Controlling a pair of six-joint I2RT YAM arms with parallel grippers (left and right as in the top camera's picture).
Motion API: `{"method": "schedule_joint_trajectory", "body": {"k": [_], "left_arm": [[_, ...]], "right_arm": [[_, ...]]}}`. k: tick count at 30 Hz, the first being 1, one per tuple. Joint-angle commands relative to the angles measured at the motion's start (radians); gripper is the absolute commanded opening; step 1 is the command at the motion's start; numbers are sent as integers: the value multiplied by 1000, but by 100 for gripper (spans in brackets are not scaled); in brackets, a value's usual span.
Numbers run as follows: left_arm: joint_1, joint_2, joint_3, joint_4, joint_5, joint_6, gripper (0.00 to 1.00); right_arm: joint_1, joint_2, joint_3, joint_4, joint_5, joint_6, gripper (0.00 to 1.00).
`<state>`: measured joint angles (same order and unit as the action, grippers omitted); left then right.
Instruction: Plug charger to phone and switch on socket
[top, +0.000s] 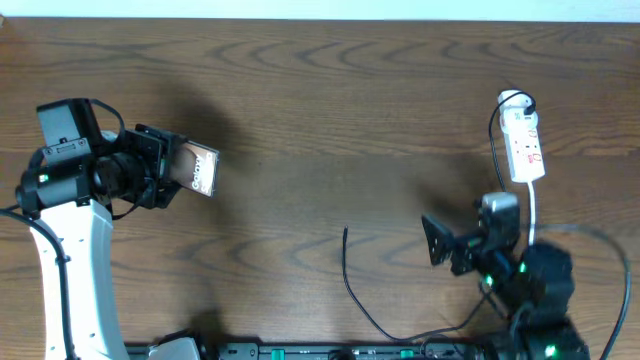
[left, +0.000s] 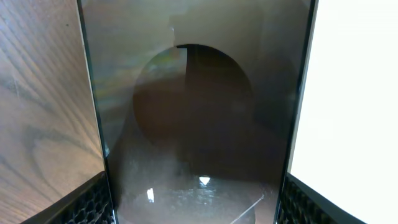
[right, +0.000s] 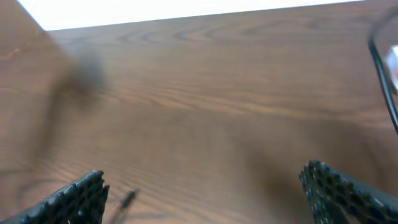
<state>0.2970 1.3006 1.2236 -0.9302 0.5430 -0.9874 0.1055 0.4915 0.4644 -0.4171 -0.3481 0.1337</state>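
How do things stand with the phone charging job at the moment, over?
Left jaws shut on phone. Right jaws open, empty, beside charger. Charger tip free, other end plugged into socket. No obstruction seen.

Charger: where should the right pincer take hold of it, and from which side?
Take the charger just behind its tip, from above, jaws across the cable. That end lies flat, straight and free, left of the open right pincer; the rest curves off.

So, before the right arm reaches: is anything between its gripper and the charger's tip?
Nothing visible: only bare table lies between the open right gripper and the charger tip. The phone is held in the left gripper.
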Motion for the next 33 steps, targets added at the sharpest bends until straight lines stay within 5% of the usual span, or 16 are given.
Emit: {"method": "schedule_joint_trajectory", "body": {"k": [1,5,9,12,17,33], "left_arm": [[-2,-12,16,5,0,-20,7],[-2,0,16,4,-6,-25,8],[-17,27,16,8,-14,-54,7],[-54,54,16,17,-14,-66,7],[-150,104,16,55,-74,-129,7],[-342,124,16,109,-291,-550,7]], "right_arm": [[-4,327,273,-16,-184,-5,99],[0,754,635,-69,-607,5,99],[3,1019,793,58,-879,101,99],[23,1167,809,244,-891,335,99],[111,1355,809,494,-953,502,99],[412,1446,809,594,-771,497,99]]}}
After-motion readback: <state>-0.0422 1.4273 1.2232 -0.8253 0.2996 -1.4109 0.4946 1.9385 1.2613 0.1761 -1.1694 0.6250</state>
